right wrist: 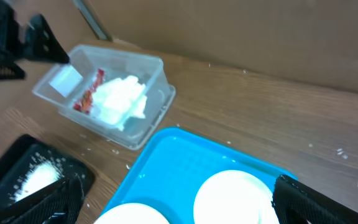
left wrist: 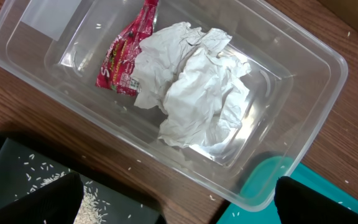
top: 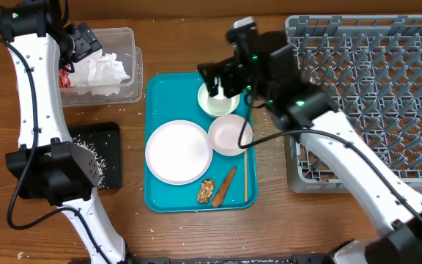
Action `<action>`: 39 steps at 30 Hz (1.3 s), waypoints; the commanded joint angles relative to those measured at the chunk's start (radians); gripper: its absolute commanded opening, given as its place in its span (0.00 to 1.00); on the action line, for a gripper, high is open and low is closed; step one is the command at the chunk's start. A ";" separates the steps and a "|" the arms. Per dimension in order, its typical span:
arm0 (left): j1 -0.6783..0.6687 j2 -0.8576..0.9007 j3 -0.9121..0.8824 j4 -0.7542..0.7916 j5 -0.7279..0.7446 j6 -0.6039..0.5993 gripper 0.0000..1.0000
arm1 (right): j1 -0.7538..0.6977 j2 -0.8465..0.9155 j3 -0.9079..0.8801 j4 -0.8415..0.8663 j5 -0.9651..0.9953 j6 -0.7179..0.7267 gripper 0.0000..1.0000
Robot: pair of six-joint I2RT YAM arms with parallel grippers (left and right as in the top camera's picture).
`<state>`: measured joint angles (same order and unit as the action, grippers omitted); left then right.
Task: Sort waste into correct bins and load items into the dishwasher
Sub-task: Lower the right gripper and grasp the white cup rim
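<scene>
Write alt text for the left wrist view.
A clear rectangular plastic tub on a wooden table holds crumpled white paper napkins and a red-and-silver wrapper. A black rectangular tray scattered with white crumbs shows at lower left, the corner of a teal tray at lower right.

The left arm (top: 31,88) runs up the left edge of the overhead frame. Its white link climbs from a black joint at lower left to the upper left corner, where the left gripper (top: 84,40) hangs. Its fingers (left wrist: 39,202) stand wide apart, seen as dark shapes at the two bottom corners of the left wrist view, with nothing between them. The right arm (top: 357,172) reaches diagonally from the lower right to the upper middle of the frame, with green lights glowing on its black wrist. The right gripper (top: 218,81) is likewise spread wide and empty, its fingers (right wrist: 319,199) at the bottom corners of its own view.
</scene>
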<state>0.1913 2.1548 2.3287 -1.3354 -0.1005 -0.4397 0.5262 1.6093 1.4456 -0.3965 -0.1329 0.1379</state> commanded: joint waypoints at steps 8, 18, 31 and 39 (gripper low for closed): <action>-0.005 -0.028 -0.003 0.001 0.004 -0.013 0.99 | 0.023 0.105 0.027 0.072 0.055 0.069 1.00; -0.005 -0.028 -0.003 0.001 0.004 -0.013 1.00 | 0.023 0.284 0.161 -0.119 0.093 0.181 1.00; -0.005 -0.028 -0.003 0.001 0.004 -0.013 1.00 | 0.043 0.410 0.160 -0.124 0.275 0.238 0.96; -0.005 -0.028 -0.003 0.001 0.004 -0.013 1.00 | 0.051 0.462 0.159 -0.130 0.297 0.240 0.95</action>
<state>0.1913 2.1548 2.3287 -1.3354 -0.1005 -0.4397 0.5694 2.0441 1.5852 -0.5301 0.1310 0.3660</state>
